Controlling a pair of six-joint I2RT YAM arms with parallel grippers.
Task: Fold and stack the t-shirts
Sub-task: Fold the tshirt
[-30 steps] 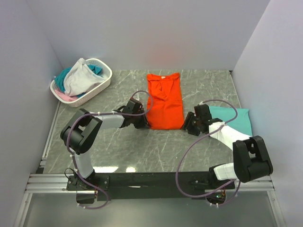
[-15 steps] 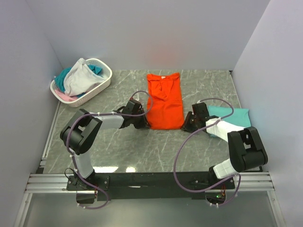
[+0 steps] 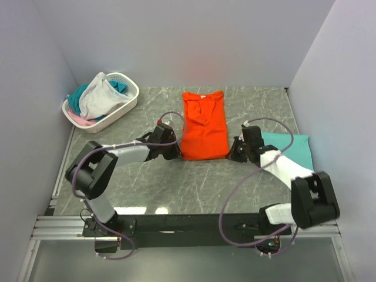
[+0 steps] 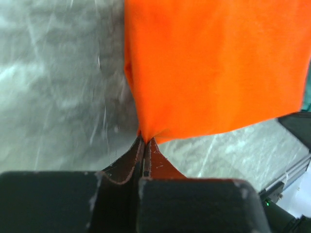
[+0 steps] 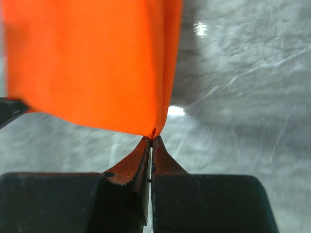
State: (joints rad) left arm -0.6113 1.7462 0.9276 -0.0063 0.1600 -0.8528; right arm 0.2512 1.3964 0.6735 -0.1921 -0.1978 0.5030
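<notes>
A bright orange t-shirt (image 3: 204, 126) lies folded lengthwise at the middle of the table, collar toward the back. My left gripper (image 3: 176, 153) is shut on its near left corner (image 4: 142, 133), and the cloth there is pinched into a point. On the other side my right gripper (image 3: 230, 153) is shut on the near right corner (image 5: 154, 130). Both corners look lifted a little off the marble. A teal t-shirt (image 3: 294, 148) lies flat at the right, partly under my right arm.
A white perforated basket (image 3: 126, 106) at the back left holds white, teal and pink garments. Grey walls close in the table on three sides. A metal rail (image 3: 176, 226) runs along the near edge.
My right gripper has closed on the orange shirt's near right corner. The left arm has lifted a little, still gripping the near left corner.
</notes>
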